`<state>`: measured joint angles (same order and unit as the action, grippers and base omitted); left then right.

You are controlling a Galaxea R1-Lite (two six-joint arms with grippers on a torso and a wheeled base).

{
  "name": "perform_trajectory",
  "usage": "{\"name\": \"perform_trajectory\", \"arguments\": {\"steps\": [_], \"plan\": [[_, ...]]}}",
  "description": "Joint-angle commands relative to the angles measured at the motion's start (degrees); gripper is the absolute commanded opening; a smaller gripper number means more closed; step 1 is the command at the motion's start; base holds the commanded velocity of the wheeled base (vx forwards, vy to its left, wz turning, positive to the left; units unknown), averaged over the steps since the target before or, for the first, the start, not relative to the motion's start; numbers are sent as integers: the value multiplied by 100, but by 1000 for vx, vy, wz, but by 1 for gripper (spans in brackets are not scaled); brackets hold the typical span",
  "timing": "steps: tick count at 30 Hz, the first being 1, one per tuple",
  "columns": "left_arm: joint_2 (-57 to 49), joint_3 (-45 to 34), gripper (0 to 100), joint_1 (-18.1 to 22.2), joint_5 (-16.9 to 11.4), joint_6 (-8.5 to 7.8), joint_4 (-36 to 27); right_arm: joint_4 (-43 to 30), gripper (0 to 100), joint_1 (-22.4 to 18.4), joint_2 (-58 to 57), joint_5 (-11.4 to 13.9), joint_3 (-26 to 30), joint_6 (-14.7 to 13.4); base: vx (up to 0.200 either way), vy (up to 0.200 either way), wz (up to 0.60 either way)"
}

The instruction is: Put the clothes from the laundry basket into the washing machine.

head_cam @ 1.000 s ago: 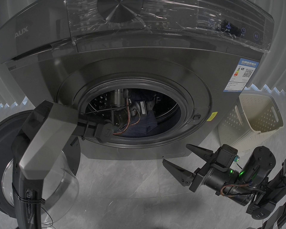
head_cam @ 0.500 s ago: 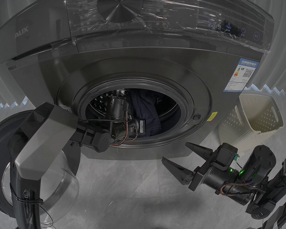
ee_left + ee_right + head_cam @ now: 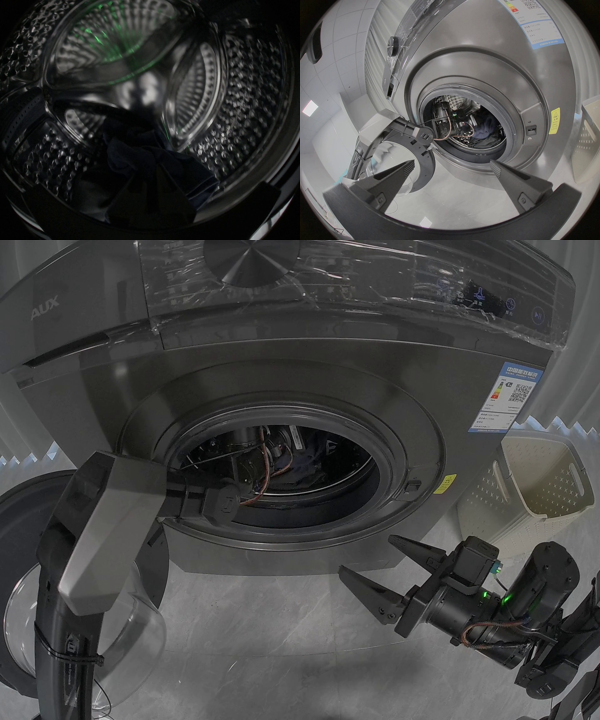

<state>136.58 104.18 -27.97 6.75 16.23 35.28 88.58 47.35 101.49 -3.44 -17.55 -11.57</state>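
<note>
Head view: seemingly navy clothes (image 3: 306, 464) lie in drum (image 3: 357, 457).

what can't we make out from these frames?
1. Whether the left arm holds the dark clothes: head view, its wrist blocks the grip; left wrist view, the drum is too dark.
2. How many garments lie in there: same darkness.
3. Whether the laundry basket holds more: head view, its own wall hides the bottom; right wrist view, the edge cuts it off.
</note>
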Motion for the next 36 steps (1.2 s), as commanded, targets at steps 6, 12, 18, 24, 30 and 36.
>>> {"name": "perform_trajectory", "arguments": {"steps": [6, 12, 18, 24, 30, 36], "plan": [[765, 568, 100, 72, 291, 118, 550, 2, 100, -6, -6, 1, -11, -3, 0, 0, 0], [501, 419, 100, -7, 283, 144, 453, 2, 100, -15, -6, 1, -11, -3, 0, 0, 0], [9, -267, 100, -121, 283, 135, 445, 2, 100, -15, -6, 1, -11, -3, 0, 0, 0], [-1143, -2271, 100, -587, 274, -49, 629, 2, 100, -6, -24, 1, 6, -12, 0, 0, 0], [-1969, -3914, 100, -798, 247, -542, 1130, 2, 100, -6, -50, 1, 68, -3, 0, 0, 0], [-2769, -5874, 100, -1185, -166, -1034, 1983, -7, 100, 29, -129, -34, 121, -12, 0, 0, 0]]}}
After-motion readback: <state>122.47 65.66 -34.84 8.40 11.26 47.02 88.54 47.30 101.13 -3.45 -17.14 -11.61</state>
